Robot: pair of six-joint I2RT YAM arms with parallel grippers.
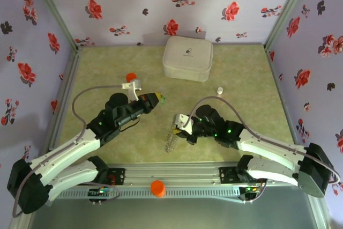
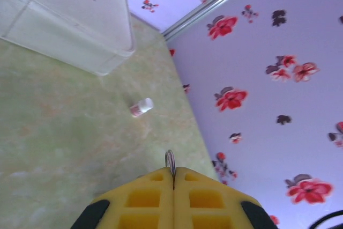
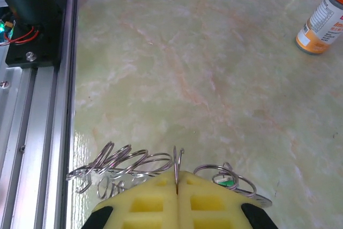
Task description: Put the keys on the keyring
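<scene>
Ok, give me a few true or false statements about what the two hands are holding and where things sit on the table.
The left hand is wide open. False: it's shut, pinching a green-headed key.
The right hand pinches the keyring. True.
The white case sits near the back wall. True.
The orange-capped bottle stands by the right arm's base. False: it's on the left arm's side.
</scene>
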